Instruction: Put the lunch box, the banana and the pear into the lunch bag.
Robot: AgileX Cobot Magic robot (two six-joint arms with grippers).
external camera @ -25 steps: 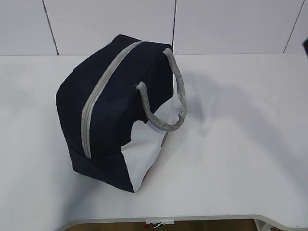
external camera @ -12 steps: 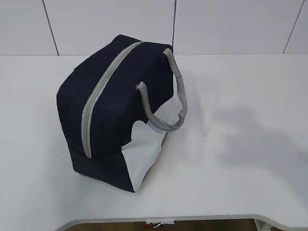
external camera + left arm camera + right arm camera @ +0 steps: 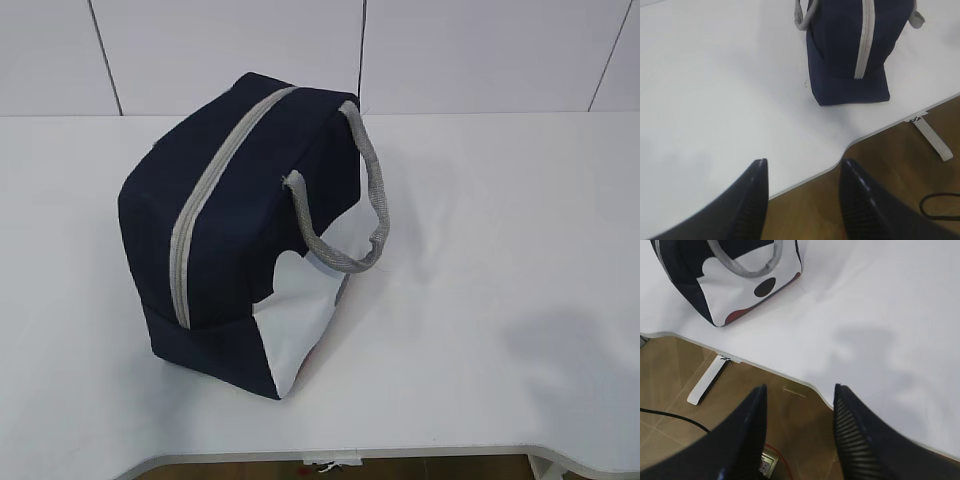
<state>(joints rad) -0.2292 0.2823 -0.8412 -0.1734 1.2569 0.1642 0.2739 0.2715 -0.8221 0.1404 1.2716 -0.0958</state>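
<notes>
Lunch bag (image 3: 235, 230) is sitting on the white table (image 3: 480, 300), left of the middle in the exterior view, with its grey zipper (image 3: 215, 195) running closed along the top from the far end down over the near end. One grey handle (image 3: 360, 200) is arching out over the white side panel (image 3: 310, 300) that is facing right. No lunch box, banana or pear is showing in any view.

Neither arm is appearing in the exterior view; only a soft shadow is falling on the table at the lower right.

In the left wrist view the left gripper (image 3: 802, 200) is hanging over the table's near edge, its two dark fingers (image 3: 752, 200) standing apart with nothing between them. The bag is lying well ahead of these jaws, towards the top of that view and a little to the right, its zipped end facing the camera. Wooden floor and a white table leg (image 3: 932, 140) are showing beyond the edge.

In the right wrist view the right gripper (image 3: 800, 435) is likewise hovering over the table edge with its jaws spread and empty. The bag is sitting well apart from it, in the upper left corner of that view, showing the white panel with dark and red round patches and the grey handle loop. A black cable (image 3: 675, 420) is trailing across the floor below.
</notes>
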